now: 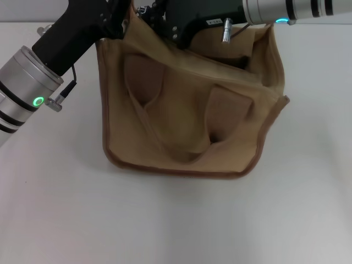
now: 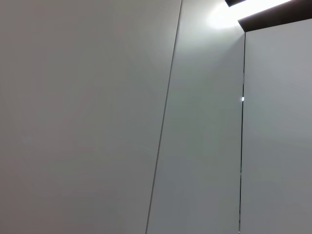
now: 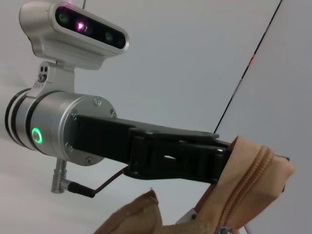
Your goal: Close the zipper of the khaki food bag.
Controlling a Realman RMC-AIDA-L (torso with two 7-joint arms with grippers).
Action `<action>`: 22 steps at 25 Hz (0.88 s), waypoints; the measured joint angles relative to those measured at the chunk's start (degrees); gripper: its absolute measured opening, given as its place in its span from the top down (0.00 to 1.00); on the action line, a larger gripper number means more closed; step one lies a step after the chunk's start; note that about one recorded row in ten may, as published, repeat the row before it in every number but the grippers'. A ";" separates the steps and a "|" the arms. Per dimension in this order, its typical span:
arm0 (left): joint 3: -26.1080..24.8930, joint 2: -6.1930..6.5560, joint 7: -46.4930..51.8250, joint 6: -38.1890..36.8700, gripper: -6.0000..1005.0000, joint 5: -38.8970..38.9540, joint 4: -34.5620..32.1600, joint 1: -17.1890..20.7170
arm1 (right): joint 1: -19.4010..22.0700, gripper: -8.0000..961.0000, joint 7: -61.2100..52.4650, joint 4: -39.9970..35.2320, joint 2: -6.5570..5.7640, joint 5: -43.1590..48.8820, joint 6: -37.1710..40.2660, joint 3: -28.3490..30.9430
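A tan bag point(image 1: 187, 121) edged in darker brown piping sits on a white table point(image 1: 176, 220), its zipper point(image 3: 246, 187) tape a matching khaki, flanked by black left gripper point(image 1: 118, 19) and right gripper point(image 1: 165, 22) on silver arms ringed black, the left showing a green light, the right a blue one.

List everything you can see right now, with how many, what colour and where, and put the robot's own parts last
khaki food bag: one, tan with darker brown piping, middle of the table, top edge lifted toward the far side.
strap handle: one, looped, tan, lying on the bag's near face.
zipper: one, khaki tape, on the fabric end pinched by the left gripper; its pull is not clearly shown.
table: one, white, under the bag.
wall panels: grey-white, filling the left wrist view.
left gripper: one, black, clamped on the bag's far left top corner.
right gripper: one, black, at the bag's far top edge; its fingers are hidden.
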State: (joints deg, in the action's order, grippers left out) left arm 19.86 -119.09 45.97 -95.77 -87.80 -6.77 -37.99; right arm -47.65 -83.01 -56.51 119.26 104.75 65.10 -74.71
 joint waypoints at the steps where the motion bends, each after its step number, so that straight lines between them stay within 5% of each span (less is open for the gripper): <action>1: 0.00 0.00 0.00 0.00 0.96 0.00 0.00 0.00 | 0.10 0.91 0.00 0.00 -0.02 -0.12 0.00 0.03; 22: -0.09 0.00 0.09 -0.14 0.95 -0.01 0.10 0.46 | 5.96 0.99 0.25 -2.07 0.04 -0.92 0.47 3.65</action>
State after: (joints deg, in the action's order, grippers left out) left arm 19.77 -119.10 46.05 -95.91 -87.81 -6.67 -37.53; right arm -41.69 -82.76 -58.58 119.30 103.83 65.57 -71.06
